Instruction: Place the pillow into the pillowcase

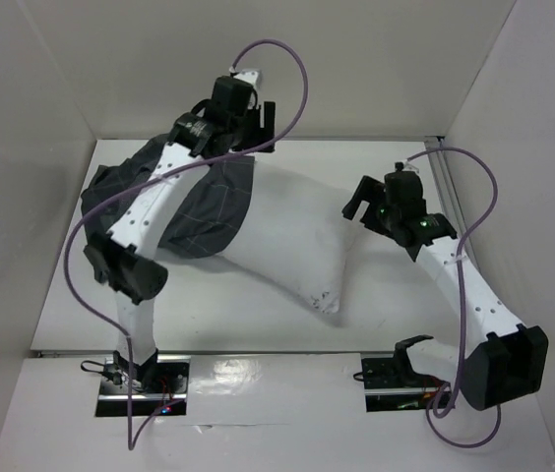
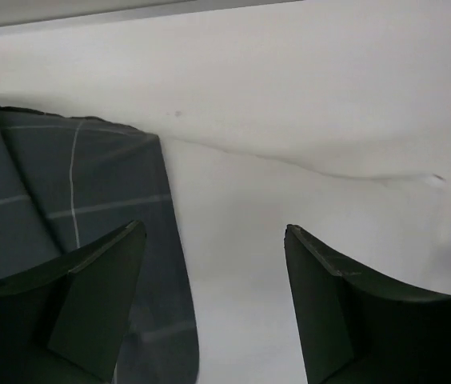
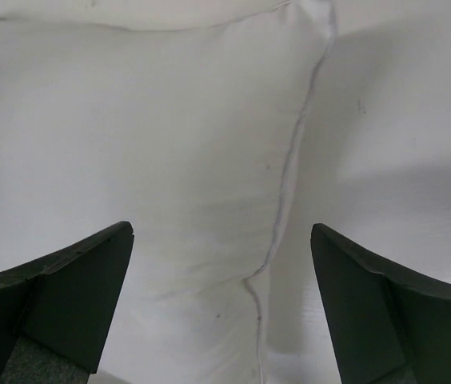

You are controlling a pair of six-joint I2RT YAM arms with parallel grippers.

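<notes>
Left hand (image 2: 213, 230) and right hand (image 3: 221, 229) both spread apart, empty. Pillow (image 1: 287, 246) lying across middle of table (image 1: 248, 320), far-left end under pillowcase (image 1: 214, 206), rest bare. Looks barely started; unclear whether truly inside or just draped. Most sleeving left to do.

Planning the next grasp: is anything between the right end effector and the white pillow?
Nothing visible does. The right end effector hangs open over the plump white fabric pillow, and only the pillow's seamed edge shows between its jaws. The dark charcoal grid-patterned fabric pillowcase lies at the pillow's other end.
</notes>
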